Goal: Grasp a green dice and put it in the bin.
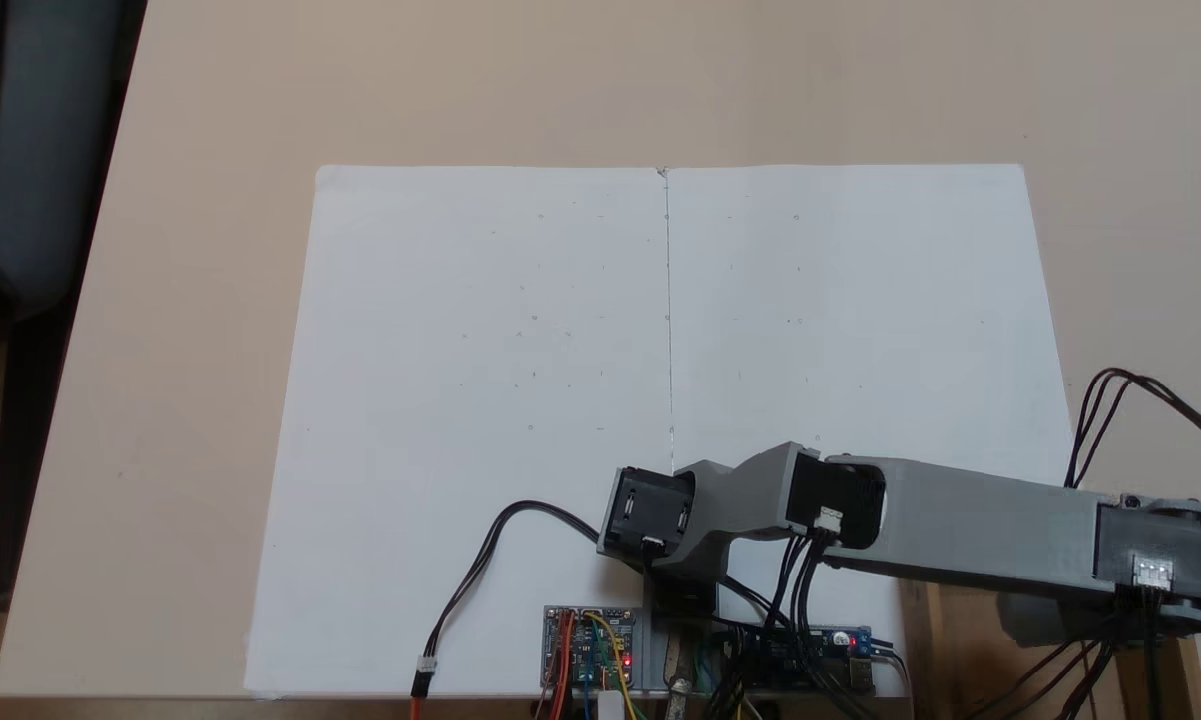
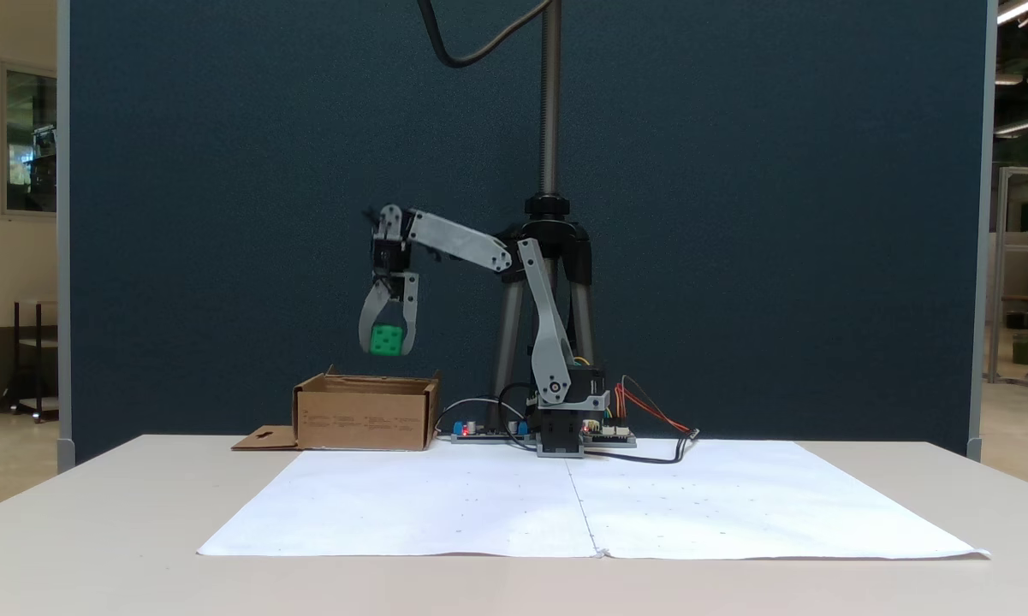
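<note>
Arm (image 2: 548, 342) is rising from its base at the table's far edge, upper link leaning slightly left in the front fixed view, forearm (image 2: 458, 241) reaching left and a little upward. Wrist is bending straight down, so the gripper (image 2: 385, 342) is hanging vertically with its tips pointing at the table. Both grey jaws are pressing on the dice (image 2: 385, 340), one on each side, holding it in the air.

Dice is hanging directly above the bin (image 2: 364, 419), well clear of the rim. It is a small bright green cube, sitting roughly square, one pipped face turned toward the camera.

Bin is brown corrugated cardboard, rectangular, top open, one flap (image 2: 265, 439) lying flat on the table to the left.

In the top-down fixed view the grey plastic forearm (image 1: 960, 530) is extending right past the white paper (image 1: 480, 400).
</note>
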`<state>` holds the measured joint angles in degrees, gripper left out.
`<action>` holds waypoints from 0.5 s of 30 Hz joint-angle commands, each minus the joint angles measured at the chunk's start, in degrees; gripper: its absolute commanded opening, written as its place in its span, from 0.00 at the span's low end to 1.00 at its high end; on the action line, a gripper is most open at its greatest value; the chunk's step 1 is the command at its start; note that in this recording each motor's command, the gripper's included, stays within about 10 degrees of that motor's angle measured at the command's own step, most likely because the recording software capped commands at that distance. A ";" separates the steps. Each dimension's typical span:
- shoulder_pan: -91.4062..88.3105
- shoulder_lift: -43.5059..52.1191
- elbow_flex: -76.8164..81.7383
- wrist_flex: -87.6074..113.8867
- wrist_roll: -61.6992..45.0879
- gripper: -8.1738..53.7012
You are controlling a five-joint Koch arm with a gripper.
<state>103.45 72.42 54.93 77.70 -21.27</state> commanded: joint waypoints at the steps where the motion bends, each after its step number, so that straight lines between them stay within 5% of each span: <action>1: 1.49 1.05 2.20 2.20 -5.98 0.33; 11: 1.41 1.05 6.68 -3.60 -6.06 0.36; 15: 1.41 0.79 6.68 -4.57 -5.98 0.68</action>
<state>103.54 72.51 62.05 75.23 -22.32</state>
